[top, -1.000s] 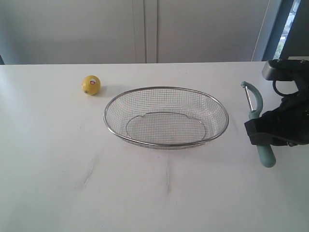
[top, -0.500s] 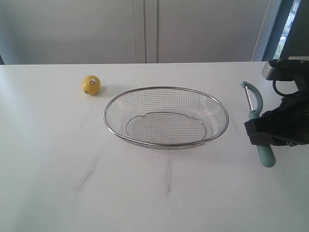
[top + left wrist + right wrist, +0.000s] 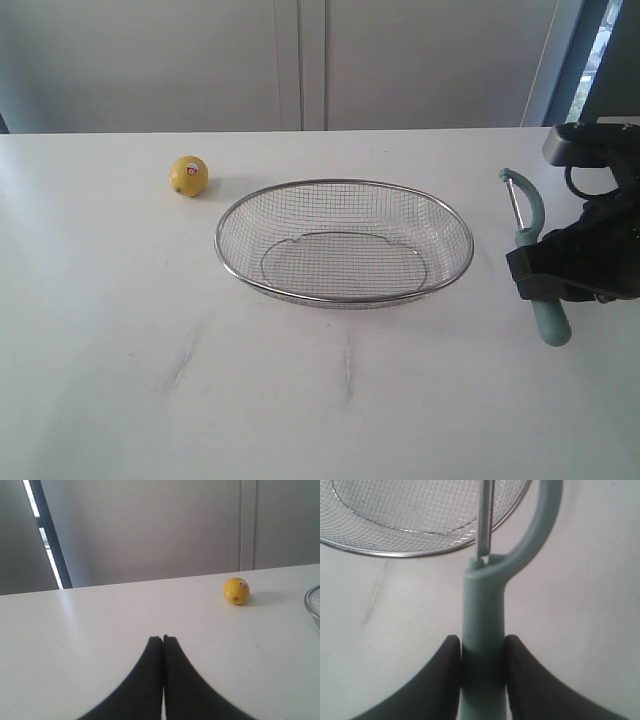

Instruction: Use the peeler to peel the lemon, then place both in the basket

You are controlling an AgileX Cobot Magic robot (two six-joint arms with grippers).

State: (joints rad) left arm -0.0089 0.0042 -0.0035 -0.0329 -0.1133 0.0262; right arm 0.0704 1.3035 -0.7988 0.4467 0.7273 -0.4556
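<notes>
The yellow lemon with its white-and-red sticker sits on the white table at the back left, apart from the wire basket; the left wrist view also shows the lemon. My right gripper at the right edge is shut on the teal handle of the peeler, whose curved head and blade point toward the back. In the right wrist view the peeler is clamped between both fingers, with my right gripper near the basket rim. My left gripper is shut and empty, out of the exterior view.
The white table runs to a grey wall of cabinet panels behind. A dark window frame stands at the back right. The right arm's black body fills the right edge of the exterior view.
</notes>
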